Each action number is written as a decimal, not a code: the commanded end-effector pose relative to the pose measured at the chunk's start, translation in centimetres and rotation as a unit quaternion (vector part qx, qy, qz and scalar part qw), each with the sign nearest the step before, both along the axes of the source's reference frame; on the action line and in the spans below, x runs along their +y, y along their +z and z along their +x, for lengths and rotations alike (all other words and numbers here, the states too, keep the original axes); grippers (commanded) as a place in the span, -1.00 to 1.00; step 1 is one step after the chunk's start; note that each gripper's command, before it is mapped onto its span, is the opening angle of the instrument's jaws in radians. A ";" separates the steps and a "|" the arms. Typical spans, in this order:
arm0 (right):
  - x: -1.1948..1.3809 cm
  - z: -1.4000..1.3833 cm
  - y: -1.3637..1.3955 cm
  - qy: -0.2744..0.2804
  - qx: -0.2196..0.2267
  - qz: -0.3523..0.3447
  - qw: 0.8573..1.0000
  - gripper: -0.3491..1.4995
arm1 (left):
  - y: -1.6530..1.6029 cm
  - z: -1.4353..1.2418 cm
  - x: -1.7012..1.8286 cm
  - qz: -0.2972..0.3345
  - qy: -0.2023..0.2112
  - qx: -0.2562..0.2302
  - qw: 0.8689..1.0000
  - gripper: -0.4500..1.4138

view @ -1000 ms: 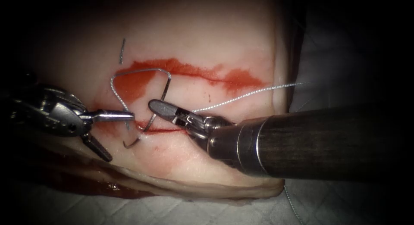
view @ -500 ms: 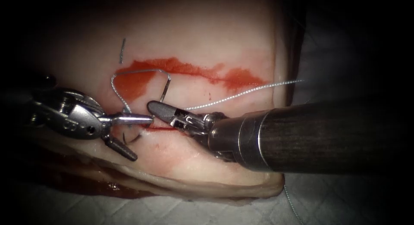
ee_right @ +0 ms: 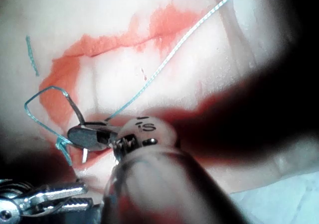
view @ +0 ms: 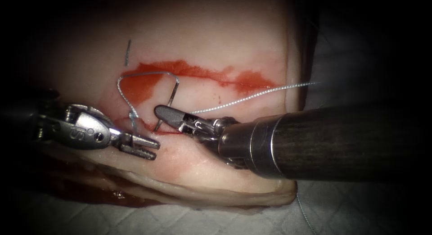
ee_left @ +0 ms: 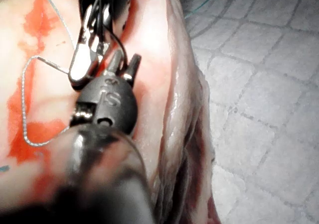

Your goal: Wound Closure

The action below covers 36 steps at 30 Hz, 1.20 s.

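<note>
The curved needle (view: 173, 93) stands in the tissue (view: 216, 41), dipping into the short red cut (view: 168, 133) beside my right tool (view: 162, 112). My left tool (view: 150, 148) lies just below the cut, on its left part, with jaws shut where the needle's tip came out. In the left wrist view the dark needle (ee_left: 113, 41) runs down between the left jaws (ee_left: 124, 62). The right tool's tip rests against the needle's shaft, also in the right wrist view (ee_right: 82, 134). Thread (view: 243, 97) trails off to the right, and a loop (view: 135, 75) arcs from the needle's tail over the red fluid (view: 202, 73).
A short cut end of thread (view: 127, 52) lies on the tissue above the red fluid. The tissue's thick near edge (view: 202, 196) drops to a quilted white cloth (view: 180, 219). The right tool's dark shaft (view: 337, 145) covers the lower right.
My left tool has slid right along the near side of the cut and its wide-open jaws have closed over the needle's tip. The right tool edged slightly up and left, staying by the needle.
</note>
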<state>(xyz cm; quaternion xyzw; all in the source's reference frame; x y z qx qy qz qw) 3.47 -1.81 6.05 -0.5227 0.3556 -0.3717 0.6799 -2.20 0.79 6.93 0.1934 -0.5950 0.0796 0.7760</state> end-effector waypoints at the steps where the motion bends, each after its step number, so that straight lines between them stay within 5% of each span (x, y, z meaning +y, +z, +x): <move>1: -0.07 0.15 0.01 -0.016 -0.034 -0.068 0.997 0.47 | 0.06 -0.07 0.01 0.022 -0.006 0.011 1.000 -1.00; 2: -0.07 0.18 0.01 -0.036 -0.087 -0.167 0.981 0.80 | 0.08 -0.08 0.04 0.049 -0.013 0.020 0.999 -1.00; 4: -0.06 0.20 0.01 -0.044 -0.111 -0.213 0.970 0.87 | 0.10 -0.09 0.04 0.065 -0.016 0.024 0.997 -1.00; 10: 0.06 0.28 0.04 -0.022 -0.202 -0.300 0.932 0.76 | 0.08 -0.21 -0.01 0.221 -0.146 0.037 0.964 -1.00; 13: 0.13 0.27 -0.01 -0.034 -0.225 -0.343 0.911 0.87 | -0.02 -0.29 -0.02 0.384 -0.216 0.064 0.895 -1.00; 19: 0.42 0.09 -0.20 -0.031 -0.235 -0.376 0.896 0.89 | -0.29 -0.32 0.10 0.508 -0.281 0.062 0.812 -1.00; 21: 0.54 -0.01 -0.28 -0.019 -0.239 -0.383 0.892 0.89 | -0.40 -0.27 0.20 0.570 -0.293 0.063 0.765 -1.00; 23: 0.66 -0.11 -0.35 -0.003 -0.247 -0.388 0.888 0.87 | -0.59 -0.19 0.33 0.647 -0.303 0.062 0.697 -1.00; 25: 0.69 -0.12 -0.36 0.001 -0.247 -0.388 0.888 0.87 | -0.65 -0.16 0.37 0.655 -0.300 0.056 0.691 -1.00; 28: 0.71 -0.14 -0.35 0.005 -0.251 -0.393 0.885 0.87 | -0.84 -0.07 0.48 0.700 -0.276 0.026 0.658 -1.00; 30: 0.70 -0.13 -0.34 0.005 -0.251 -0.393 0.884 0.85 | -0.97 -0.01 0.56 0.729 -0.266 0.008 0.631 -1.00; 34: 0.68 -0.08 -0.30 0.007 -0.255 -0.396 0.882 0.80 | -1.36 0.23 0.82 0.795 -0.247 -0.049 0.552 -1.00; 36: 0.66 -0.04 -0.29 0.006 -0.255 -0.400 0.880 0.76 | -1.47 0.33 0.90 0.803 -0.245 -0.075 0.539 -1.00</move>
